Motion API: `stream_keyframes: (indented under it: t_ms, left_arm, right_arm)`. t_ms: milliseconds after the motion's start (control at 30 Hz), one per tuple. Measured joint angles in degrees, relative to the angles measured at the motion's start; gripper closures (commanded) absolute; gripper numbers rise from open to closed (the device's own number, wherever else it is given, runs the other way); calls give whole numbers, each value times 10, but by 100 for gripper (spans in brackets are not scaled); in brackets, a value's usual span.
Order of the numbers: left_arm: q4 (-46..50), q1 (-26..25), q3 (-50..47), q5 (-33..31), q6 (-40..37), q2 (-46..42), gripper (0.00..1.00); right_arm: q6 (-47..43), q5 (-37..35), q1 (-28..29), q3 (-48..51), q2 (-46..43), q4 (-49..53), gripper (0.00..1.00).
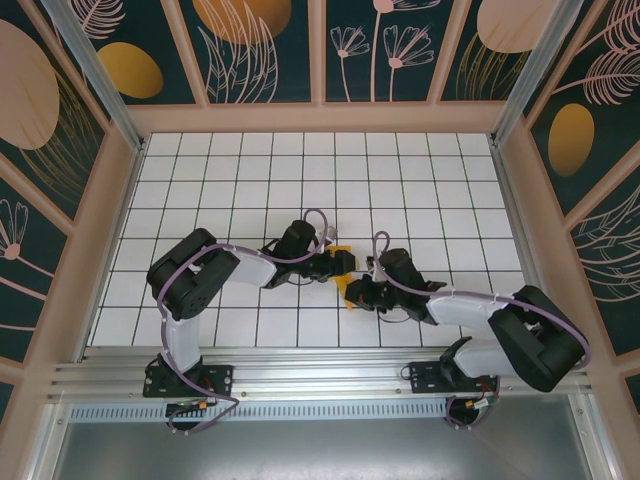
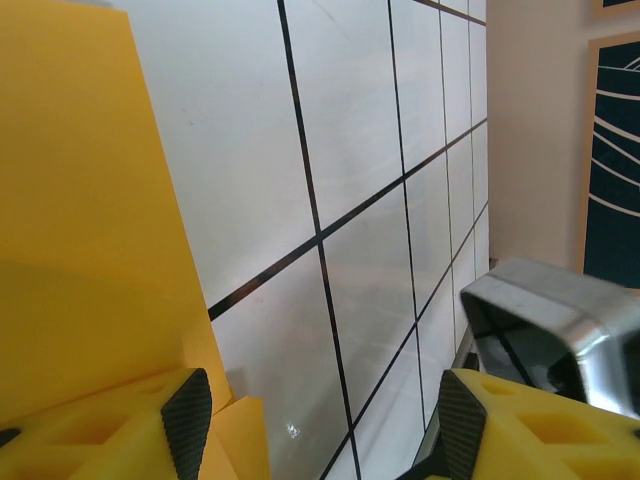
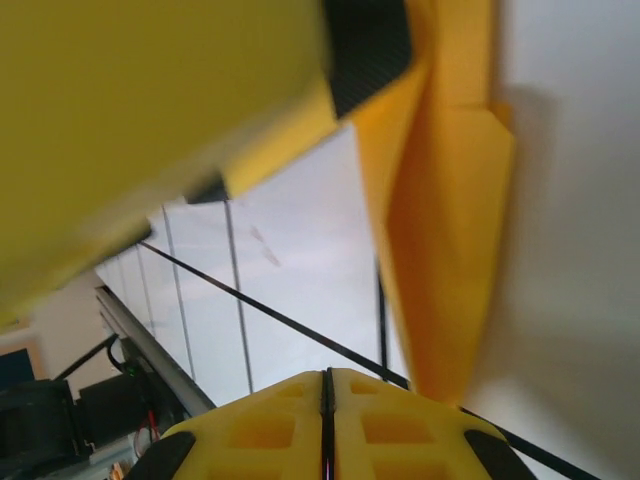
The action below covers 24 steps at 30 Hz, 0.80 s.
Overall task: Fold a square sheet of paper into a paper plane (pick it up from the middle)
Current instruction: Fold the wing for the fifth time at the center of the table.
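Folds in paper (image 3: 450, 250): R wrist cam.

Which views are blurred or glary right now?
Right wrist: the folded orange-yellow paper is soft and too close to the lens, with a dim shadow beside it. Left wrist: the white grid-tiled tabletop is sharp, with one small glare speck near the bottom. Top external: sharp and evenly lit.
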<state>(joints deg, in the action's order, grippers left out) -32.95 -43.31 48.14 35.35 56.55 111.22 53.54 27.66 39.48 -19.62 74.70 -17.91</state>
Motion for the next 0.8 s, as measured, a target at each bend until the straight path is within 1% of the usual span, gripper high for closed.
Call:
stream_keyframes:
  t_ms: [67,267,400,533,700,800]
  left_arm:
    - [0,0,0,0,0,0,35]
    - [2,1,2,0,2,2,35]
    - [2,1,2,0,2,2,35]
    - [3,1,3,0,0,1,35]
    - [16,0,10,-1,-6,1,35]
    - [21,0,13,-3,-9,1,34]
  right_arm:
    - [10,-7,0,-10,16,-17,87]
    - [25,-18,2,-33,87,-53,88]
    - [31,-33,2,-30,122,-64,94]
    - [37,-37,2,-12,126,-96,100]
    - [35,-28,-8,21,126,-150,100]
    - [27,-17,-13,29,126,-163,100]
